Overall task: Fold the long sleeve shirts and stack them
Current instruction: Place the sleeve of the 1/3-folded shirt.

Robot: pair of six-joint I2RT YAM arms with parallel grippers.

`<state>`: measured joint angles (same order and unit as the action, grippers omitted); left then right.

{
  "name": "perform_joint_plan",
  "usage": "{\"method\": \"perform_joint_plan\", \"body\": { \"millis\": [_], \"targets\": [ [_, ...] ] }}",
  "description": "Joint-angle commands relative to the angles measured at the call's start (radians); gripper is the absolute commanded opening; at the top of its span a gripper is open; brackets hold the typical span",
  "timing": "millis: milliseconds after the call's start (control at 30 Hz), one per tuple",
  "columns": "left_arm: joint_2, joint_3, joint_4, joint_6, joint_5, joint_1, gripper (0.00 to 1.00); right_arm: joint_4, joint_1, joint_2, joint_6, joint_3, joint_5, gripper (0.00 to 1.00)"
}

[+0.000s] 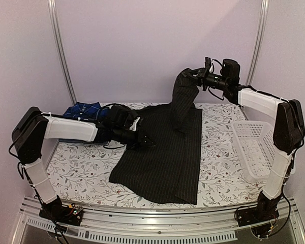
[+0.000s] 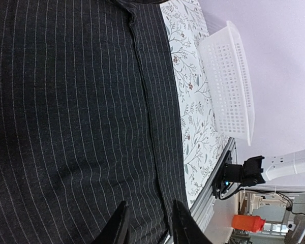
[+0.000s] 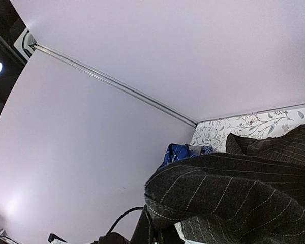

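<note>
While the left arm (image 1: pixel 71 129) reached low across the floral table (image 1: pixel 81 173), its upper link rose from the base at the near edge to a raised elbow at the far left. From there its forearm ran nearly level toward the right. The wrist ended at the left edge of the black pinstriped shirt (image 1: pixel 165 162), with the left gripper (image 2: pixel 149 211) angled down onto the cloth. In the left wrist view its two fingers (image 2: pixel 119 226) stood partly apart over the shirt's front, close to the placket seam. Whether any fabric was nipped between them could not be told. Most of that shirt lay spread flat in the middle of the table.

The right arm (image 1: pixel 287 127) stood taller. It rose upright from its base at the near right and bent sharply at an elbow beside the white mesh basket (image 1: pixel 254 147). Its white forearm then stretched back and to the left. The right gripper (image 1: pixel 193 76) hung well above the table's far edge, jaws closed tight on one sleeve (image 1: pixel 182 101) of the black pinstriped shirt. The sleeve fell from the grip in a dark column down to the shirt's body. In the right wrist view, striped cloth draped over the fingers.

A blue plaid shirt (image 1: pixel 84 110) lay folded at the far left of the table, behind the left forearm.
</note>
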<state>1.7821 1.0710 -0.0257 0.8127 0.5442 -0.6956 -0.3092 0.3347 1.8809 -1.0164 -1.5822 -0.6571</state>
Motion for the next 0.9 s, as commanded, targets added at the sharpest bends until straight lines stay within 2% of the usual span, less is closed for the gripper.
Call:
{"method": "perform_joint_plan", "body": {
  "millis": [0,167,467,633,867],
  "targets": [
    [0.040,0.032,-0.065,0.012,0.020,0.004,0.29,-0.077,0.029,0.028,-0.063,0.000,0.011,0.00],
    [0.070,0.064,-0.077,-0.005,-0.026,-0.003,0.29,-0.085,0.092,0.069,-0.101,-0.057,0.038,0.00],
    [0.100,0.070,-0.135,0.016,-0.116,-0.007,0.30,-0.155,0.124,0.069,-0.192,-0.010,0.150,0.00],
    [0.095,0.045,-0.148,0.023,-0.117,-0.010,0.30,-0.160,0.124,-0.031,-0.168,0.161,0.306,0.00],
    [0.084,0.009,-0.172,0.031,-0.111,-0.012,0.30,-0.246,0.124,-0.187,-0.242,0.471,0.409,0.00]
  ]
}}
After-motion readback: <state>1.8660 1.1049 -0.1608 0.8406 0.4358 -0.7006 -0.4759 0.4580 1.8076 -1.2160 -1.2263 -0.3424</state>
